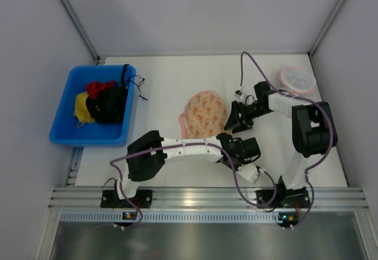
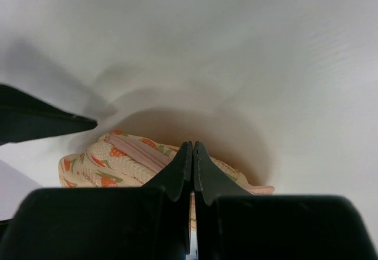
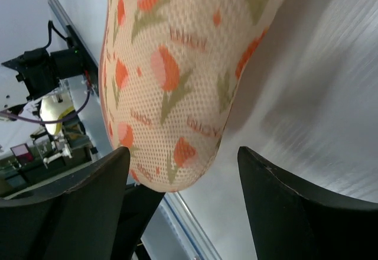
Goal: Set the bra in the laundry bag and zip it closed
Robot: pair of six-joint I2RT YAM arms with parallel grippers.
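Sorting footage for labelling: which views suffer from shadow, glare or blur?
Top external: even light, with glare on the metal rail. Left wrist: a dark shadow rings the laundry bag, and the left gripper is a black silhouette. Right wrist: the bag's mesh is sharp, the table streaked.

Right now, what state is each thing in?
laundry bag: lying puffed up; zip unclear.
bra: not visible.
left tool: shut, tips at the bag's pink edge.
right tool: open, at a bag lobe.
blue bin: holds red, yellow, black clothes.
round mesh item: lying untouched.
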